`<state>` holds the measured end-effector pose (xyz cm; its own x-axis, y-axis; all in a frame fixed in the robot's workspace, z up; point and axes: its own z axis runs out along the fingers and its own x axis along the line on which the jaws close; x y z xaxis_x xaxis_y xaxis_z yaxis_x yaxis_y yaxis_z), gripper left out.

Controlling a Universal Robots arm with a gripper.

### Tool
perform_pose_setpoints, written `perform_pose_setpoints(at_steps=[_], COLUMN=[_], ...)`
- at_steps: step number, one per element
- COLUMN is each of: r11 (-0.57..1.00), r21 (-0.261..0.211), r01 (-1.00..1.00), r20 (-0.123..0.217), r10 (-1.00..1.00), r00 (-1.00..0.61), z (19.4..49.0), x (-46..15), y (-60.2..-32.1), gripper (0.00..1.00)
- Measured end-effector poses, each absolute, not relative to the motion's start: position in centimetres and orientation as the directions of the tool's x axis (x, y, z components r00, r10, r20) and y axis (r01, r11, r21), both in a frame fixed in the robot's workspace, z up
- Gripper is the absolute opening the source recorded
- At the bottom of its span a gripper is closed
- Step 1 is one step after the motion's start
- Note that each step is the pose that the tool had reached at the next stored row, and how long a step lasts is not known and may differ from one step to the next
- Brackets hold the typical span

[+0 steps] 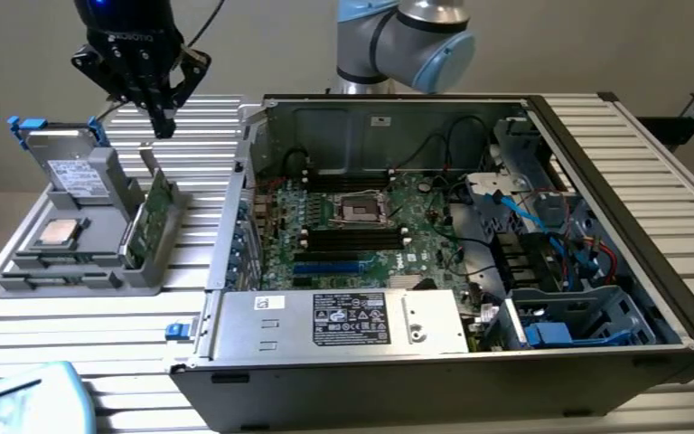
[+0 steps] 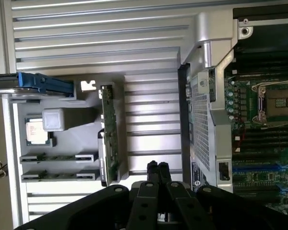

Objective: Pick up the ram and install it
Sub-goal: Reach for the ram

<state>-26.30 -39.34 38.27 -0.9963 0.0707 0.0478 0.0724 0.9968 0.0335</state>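
Tool [image 2: 157, 168] pressed together, holding nothing | ram [image 2: 109, 134]: thin green stick, on edge in grey holder [image 2: 69, 140]

Below the jaws of the black gripper [image 1: 160, 125], a green expansion card stands out against its plain grey holder [image 1: 82, 276]. Farther from the jaws on that holder are a silver-topped processor [image 1: 60, 232] and a grey drive [image 1: 76, 167] with blue tabs. To the jaws' other side, the black-and-silver computer case [image 1: 444, 398] bares a green motherboard [image 1: 371, 226], blue cables [image 1: 528, 212] and a silver power supply [image 1: 432, 325] with a black label. White ribbed slats stripe the table [image 1: 661, 136].
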Motion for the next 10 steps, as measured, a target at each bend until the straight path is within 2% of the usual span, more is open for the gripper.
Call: perform_pose_setpoints(at_steps=[10], r11=[0.997], r21=[0.033], r01=[0.073], r20=[0.057], r10=[0.071], r00=[-0.996], z=[38.1], x=[-30.9], y=[-39.3], gripper=[0.11])
